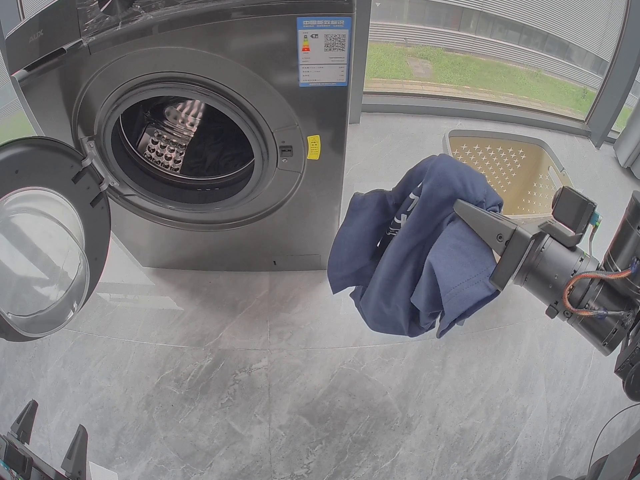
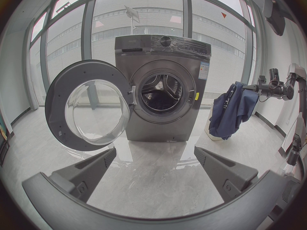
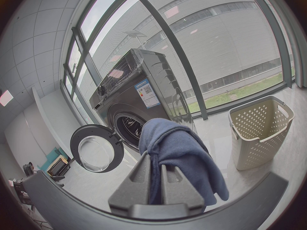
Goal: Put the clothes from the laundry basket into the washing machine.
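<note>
- A navy blue garment (image 1: 413,255) hangs bunched in the air above the floor. The right gripper (image 1: 470,215) pinches its upper part, and it sits between the washing machine and the basket.
- The grey front-loading washing machine (image 1: 220,48) stands on the floor, its round glass door (image 1: 40,235) swung wide open to the left, showing the drum (image 1: 193,141).
- The beige perforated laundry basket (image 1: 513,168) stands upright near the window, right of the machine.
</note>
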Motion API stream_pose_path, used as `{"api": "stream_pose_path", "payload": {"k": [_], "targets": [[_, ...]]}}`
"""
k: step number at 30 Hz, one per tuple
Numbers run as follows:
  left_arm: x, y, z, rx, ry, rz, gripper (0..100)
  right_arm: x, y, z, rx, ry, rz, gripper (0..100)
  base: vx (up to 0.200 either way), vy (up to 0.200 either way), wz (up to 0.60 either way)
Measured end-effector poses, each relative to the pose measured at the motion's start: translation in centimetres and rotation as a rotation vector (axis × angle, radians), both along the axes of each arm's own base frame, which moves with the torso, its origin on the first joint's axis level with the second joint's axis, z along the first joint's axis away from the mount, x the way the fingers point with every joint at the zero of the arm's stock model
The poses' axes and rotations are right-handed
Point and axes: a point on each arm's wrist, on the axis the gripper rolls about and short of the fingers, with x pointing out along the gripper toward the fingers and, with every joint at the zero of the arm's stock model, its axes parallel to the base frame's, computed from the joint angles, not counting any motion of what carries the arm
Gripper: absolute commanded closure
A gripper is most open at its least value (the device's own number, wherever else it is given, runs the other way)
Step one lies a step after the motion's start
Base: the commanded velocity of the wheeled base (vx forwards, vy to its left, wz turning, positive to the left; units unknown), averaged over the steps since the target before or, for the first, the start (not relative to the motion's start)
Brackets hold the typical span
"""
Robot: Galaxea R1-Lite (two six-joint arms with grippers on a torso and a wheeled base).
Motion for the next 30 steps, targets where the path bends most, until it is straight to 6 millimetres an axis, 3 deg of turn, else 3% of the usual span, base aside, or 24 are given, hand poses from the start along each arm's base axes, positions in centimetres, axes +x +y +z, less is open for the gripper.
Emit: {"api": "stream_pose_path", "payload": {"k": [3, 9, 21, 30], "targets": [[0.00, 0.00, -0.02, 0.000, 0.001, 0.000, 0, -0.01, 0.00, 0.06, 0.001, -0.002, 0.000, 100, 0.000, 0.200, 0.00], [0.00, 0.00, -0.03, 0.000, 0.002, 0.000, 0, -0.01, 0.02, 0.09, 0.002, -0.003, 0.001, 100, 0.000, 0.000, 0.00], [0.01, 0.00, -0.03, 0.000, 0.003, 0.001, 0, -0.01, 0.00, -0.02, -0.001, 0.000, 0.000, 100, -0.200, 0.000, 0.00], [0.01, 0.00, -0.02, 0.001, 0.003, 0.001, 0, -0.01, 0.02, -0.04, -0.002, 0.000, 0.001, 100, 0.000, 0.000, 0.00]]}}
